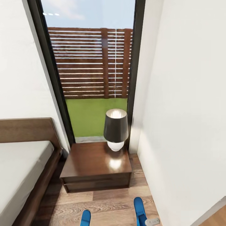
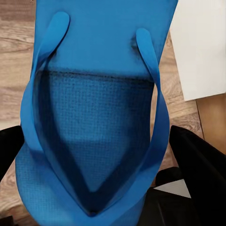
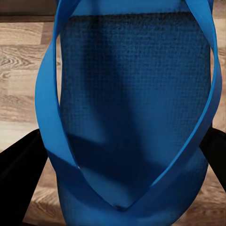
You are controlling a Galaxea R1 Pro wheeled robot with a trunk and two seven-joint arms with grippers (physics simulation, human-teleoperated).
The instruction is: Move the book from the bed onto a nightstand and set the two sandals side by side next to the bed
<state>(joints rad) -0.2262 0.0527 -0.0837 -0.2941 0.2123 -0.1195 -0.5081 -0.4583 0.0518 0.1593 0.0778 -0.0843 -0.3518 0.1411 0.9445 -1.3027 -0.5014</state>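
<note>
Two blue sandals show at the bottom edge of the head view, one on the left (image 1: 85, 218) and one on the right (image 1: 140, 211), above the wood-plank floor in front of the nightstand (image 1: 91, 161). My left gripper (image 2: 101, 157) is shut on a blue sandal (image 2: 94, 108), with a black finger (image 2: 200, 165) pressed against each side of the sole. My right gripper (image 3: 117, 162) is shut on the other sandal (image 3: 132, 94) in the same way. The bed (image 1: 18, 169) lies at the left with a bare off-white mattress. The book is out of view.
A dark-shaded lamp (image 1: 115, 128) stands on the nightstand's back right corner. Behind it is a tall dark-framed window (image 1: 94, 78). A white wall (image 1: 188, 125) runs close along the right, leaving a narrow strip of floor (image 1: 110, 204) between it and the bed.
</note>
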